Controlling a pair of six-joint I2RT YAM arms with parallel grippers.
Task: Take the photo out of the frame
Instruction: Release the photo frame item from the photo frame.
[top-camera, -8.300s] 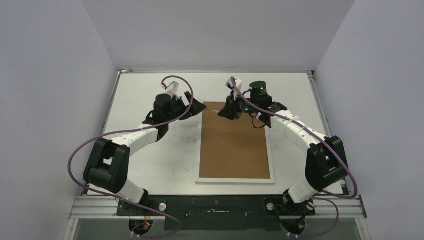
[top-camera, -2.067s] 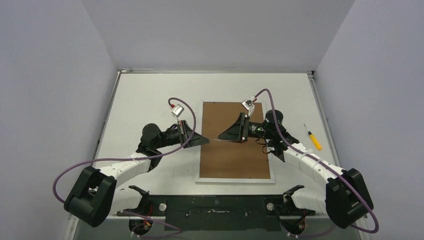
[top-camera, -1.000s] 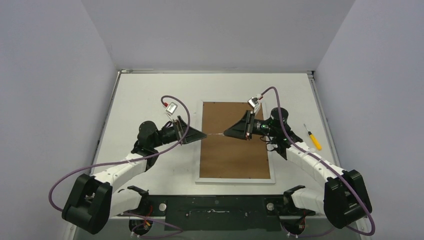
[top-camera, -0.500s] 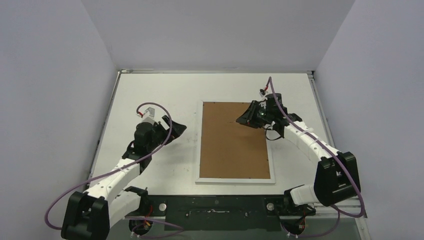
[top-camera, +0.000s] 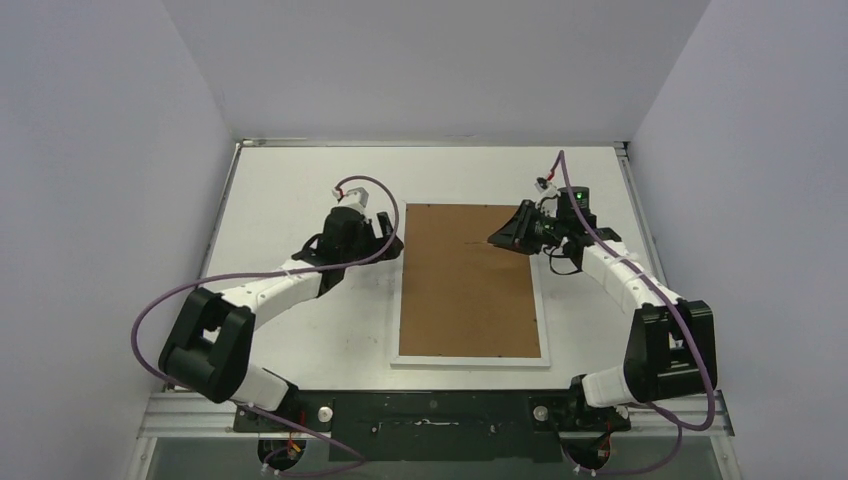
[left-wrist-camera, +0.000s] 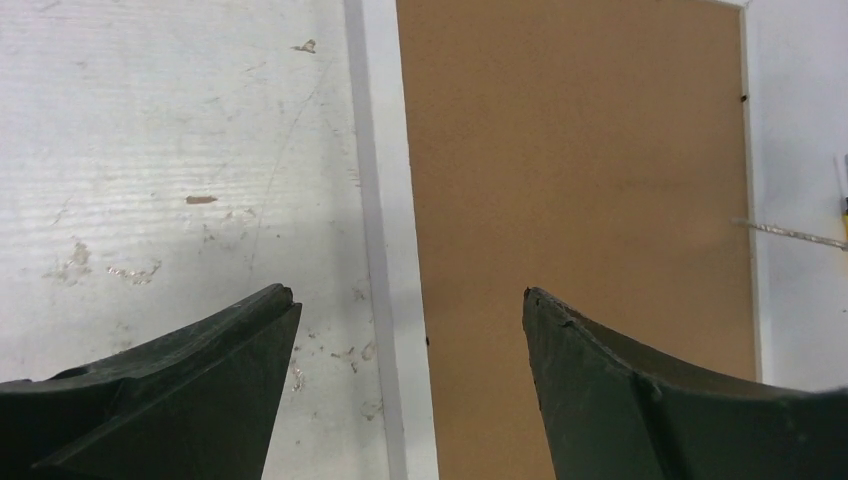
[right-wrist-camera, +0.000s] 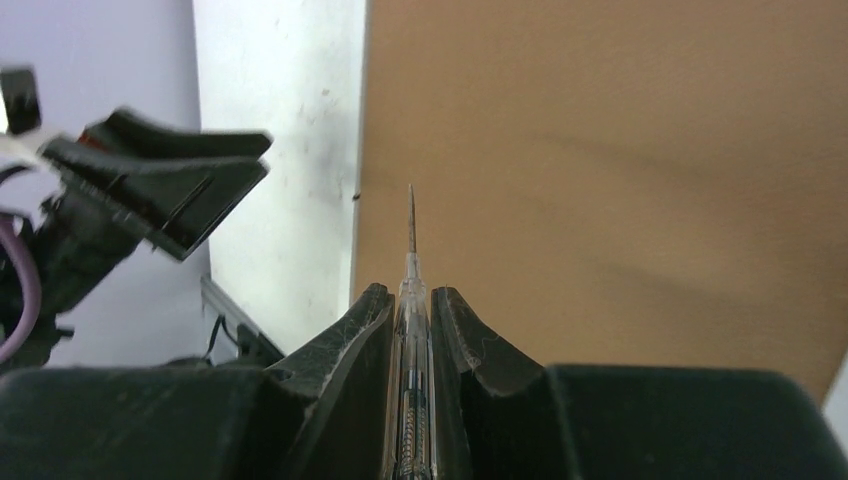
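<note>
The frame (top-camera: 470, 360) lies face down mid-table, its narrow white border round a brown backing board (top-camera: 465, 290). The photo is hidden under that board. My left gripper (top-camera: 393, 235) is open at the frame's far left edge. In the left wrist view its fingers (left-wrist-camera: 408, 292) straddle the white border (left-wrist-camera: 385, 150), one over the table and one over the board. My right gripper (top-camera: 497, 238) hovers over the far right part of the board. It is shut (right-wrist-camera: 410, 290) on a thin screwdriver (right-wrist-camera: 411, 215) with a clear handle, whose tip points left across the board (right-wrist-camera: 600, 150).
The white table (top-camera: 300, 330) is scuffed left of the frame. A thin metal shaft (left-wrist-camera: 790, 232) reaches in from the right edge of the left wrist view, next to a sliver of yellow. Grey walls close in the table on three sides.
The grippers, tip to tip over the frame a second ago, have parted. The left swung out left, then came back to the frame's far left edge. The right carried the screwdriver far-right.
</note>
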